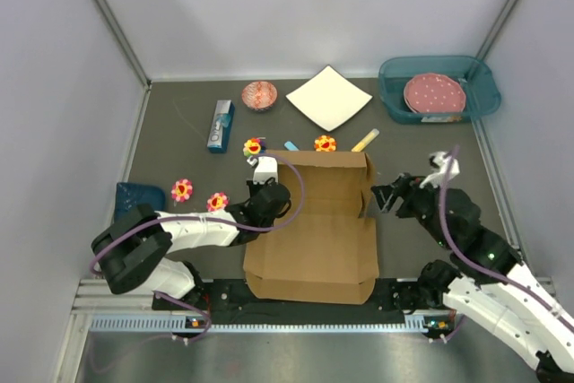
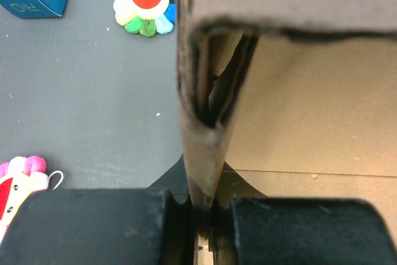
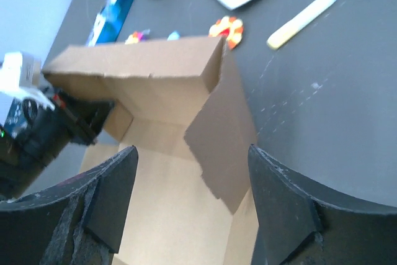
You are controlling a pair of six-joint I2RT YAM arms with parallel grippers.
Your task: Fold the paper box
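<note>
The brown cardboard paper box [image 1: 314,230] lies in the middle of the table, half formed, with its back wall and side flaps raised and its front panel flat. My left gripper [image 1: 272,196] is shut on the box's raised left wall; in the left wrist view the folded wall edge [image 2: 205,122] runs down into the pinch between the fingers [image 2: 208,215]. My right gripper [image 1: 386,196] is open and empty, just right of the box's right side flap [image 3: 226,128]. In the right wrist view the fingertips [image 3: 115,181] straddle that flap and the box floor without touching.
A white square plate [image 1: 327,96], red bowl [image 1: 260,94] and blue carton [image 1: 221,125] lie at the back. A teal bin [image 1: 480,96] holds a pink plate back right. Flower toys [image 1: 182,189] [image 1: 325,143] and a yellow stick [image 1: 365,139] lie near the box.
</note>
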